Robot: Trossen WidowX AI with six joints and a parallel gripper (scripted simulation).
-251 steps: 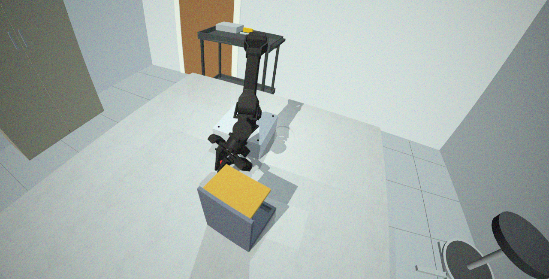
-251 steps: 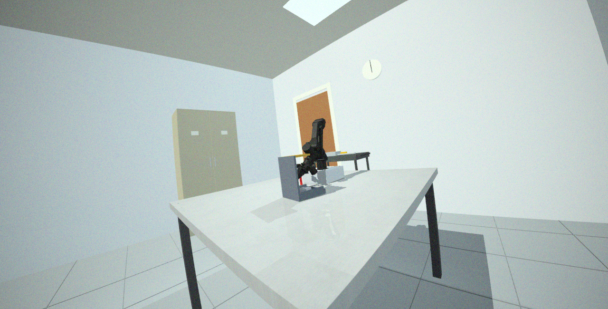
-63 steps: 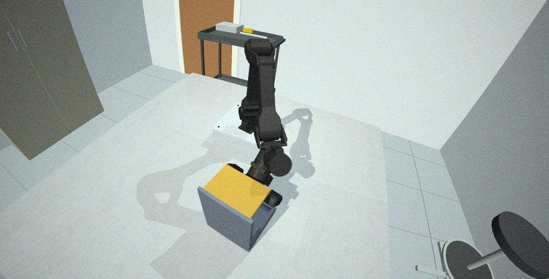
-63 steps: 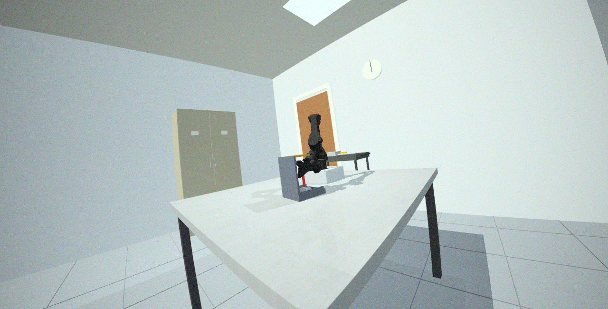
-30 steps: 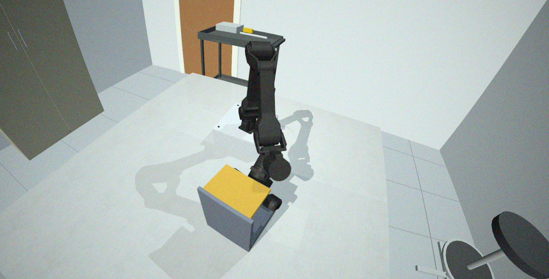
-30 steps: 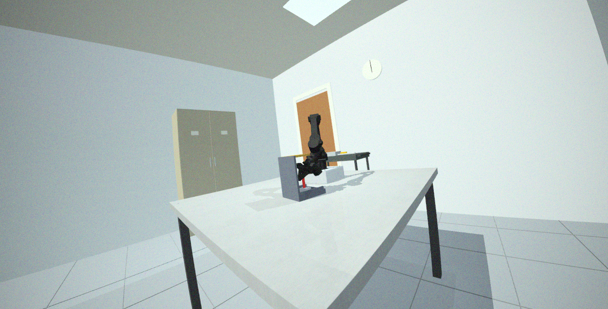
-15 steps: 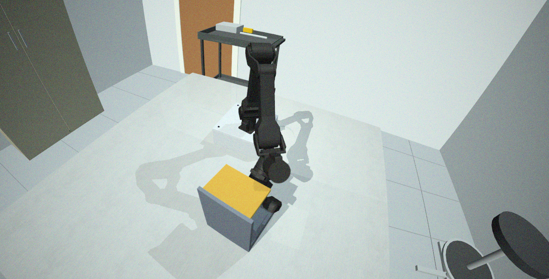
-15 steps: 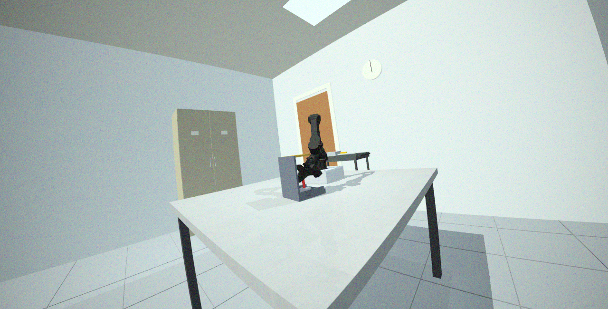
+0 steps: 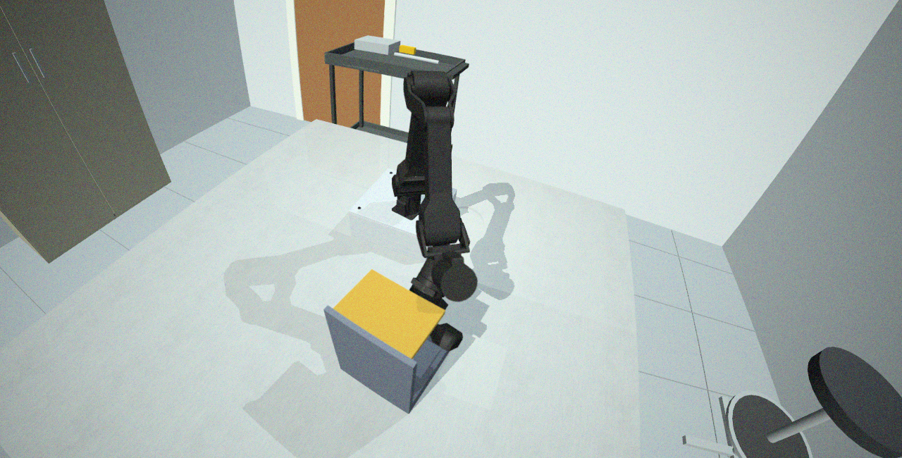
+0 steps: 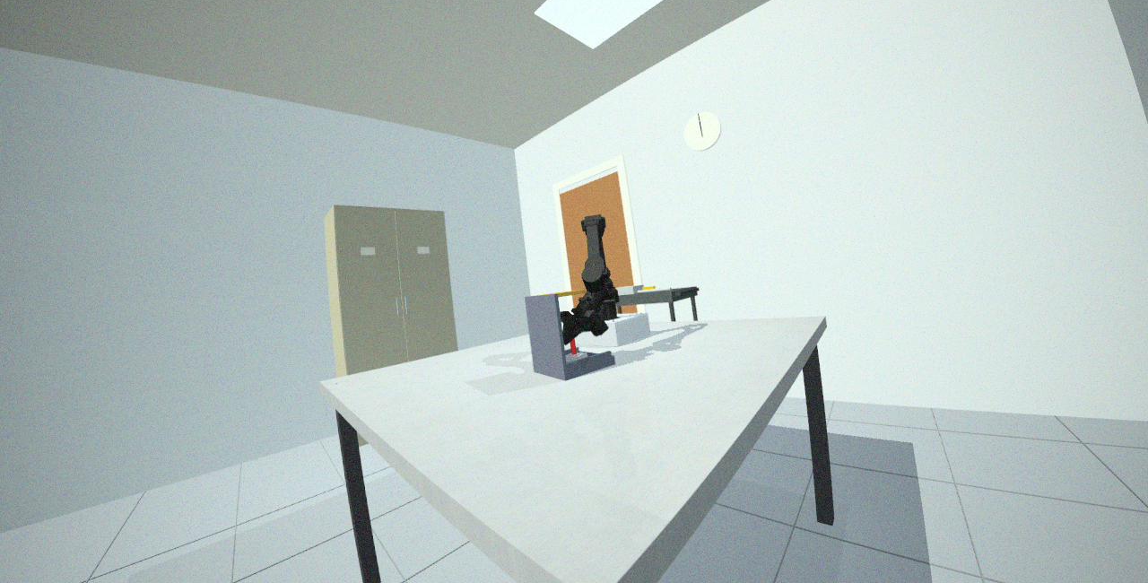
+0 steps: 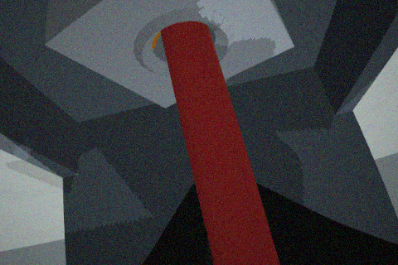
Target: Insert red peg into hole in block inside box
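My gripper (image 10: 571,328) is shut on the red peg (image 10: 574,346) (image 11: 207,112), below the roof (image 9: 385,313). The peg points down at the block (image 11: 104,62), and its lower end overlaps the hole (image 11: 143,45) in the wrist view. Whether the tip is inside the hole or just above it, I cannot tell. Some orange shows inside the hole left of the peg. The box (image 9: 372,354) (image 10: 545,338) stands with its back wall toward the top camera. The roof hides the peg, the block and most of the gripper in that view.
The yellow roof is close above the gripper and wrist. Low side walls of the box flank the block in the wrist view. The white arm base (image 9: 378,225) (image 10: 630,330) stands on the table (image 9: 554,379) (image 10: 610,435) beyond the open front.
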